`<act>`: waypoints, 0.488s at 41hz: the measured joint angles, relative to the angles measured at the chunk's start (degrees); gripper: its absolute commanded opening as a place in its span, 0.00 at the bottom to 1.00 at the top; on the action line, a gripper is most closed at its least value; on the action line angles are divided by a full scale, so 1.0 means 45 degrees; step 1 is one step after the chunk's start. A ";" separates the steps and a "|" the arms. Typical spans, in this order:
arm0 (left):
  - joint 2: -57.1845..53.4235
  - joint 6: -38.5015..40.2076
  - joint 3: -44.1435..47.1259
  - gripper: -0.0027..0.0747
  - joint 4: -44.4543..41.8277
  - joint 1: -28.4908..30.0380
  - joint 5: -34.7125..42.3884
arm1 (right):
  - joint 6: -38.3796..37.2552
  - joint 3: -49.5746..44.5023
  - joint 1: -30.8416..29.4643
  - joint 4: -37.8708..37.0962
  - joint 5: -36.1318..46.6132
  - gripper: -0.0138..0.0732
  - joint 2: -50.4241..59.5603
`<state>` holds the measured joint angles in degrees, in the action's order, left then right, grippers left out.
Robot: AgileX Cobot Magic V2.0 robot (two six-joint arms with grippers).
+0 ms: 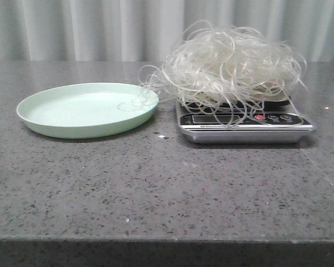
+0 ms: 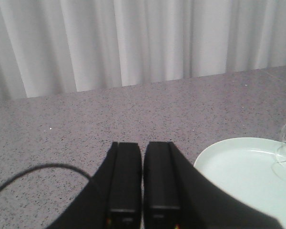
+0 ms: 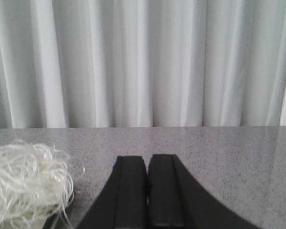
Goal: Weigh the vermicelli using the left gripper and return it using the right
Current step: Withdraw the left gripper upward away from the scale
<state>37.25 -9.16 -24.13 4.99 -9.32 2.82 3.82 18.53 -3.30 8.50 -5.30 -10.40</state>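
Note:
The vermicelli (image 1: 228, 64) is a big whitish tangle piled on a silver kitchen scale (image 1: 244, 123) at the right of the front view. A few stray loops reach over the rim of the pale green plate (image 1: 89, 108) to its left. Neither arm shows in the front view. In the left wrist view my left gripper (image 2: 143, 145) is shut and empty, with the plate (image 2: 243, 171) beside it. In the right wrist view my right gripper (image 3: 148, 157) is shut and empty, with the vermicelli (image 3: 26, 183) off to one side.
The grey speckled table (image 1: 167, 183) runs to a front edge low in the front view. A white curtain (image 1: 100, 28) hangs behind it. A black cable (image 2: 33, 171) lies beside the left gripper.

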 measured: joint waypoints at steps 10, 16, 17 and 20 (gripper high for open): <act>0.0000 0.0000 0.0000 0.21 0.0000 0.0000 0.0071 | 0.0000 0.3810 0.0000 0.0000 -0.0198 0.35 -0.3751; 0.0000 0.0000 0.0000 0.21 0.0000 0.0000 0.0071 | 0.0000 0.6038 0.0000 0.0000 -0.0932 0.52 -0.5712; 0.0000 0.0000 0.0000 0.21 0.0000 0.0000 0.0071 | 0.0000 0.6316 0.0000 0.0000 -0.1057 0.55 -0.6059; 0.0000 0.0000 0.0000 0.21 0.0000 0.0000 0.0071 | 0.0000 0.7322 0.0117 0.0000 -0.1605 0.63 -0.6997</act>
<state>37.25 -9.16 -24.13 4.99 -9.32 3.14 3.82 51.48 -2.77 8.50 -12.52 -41.89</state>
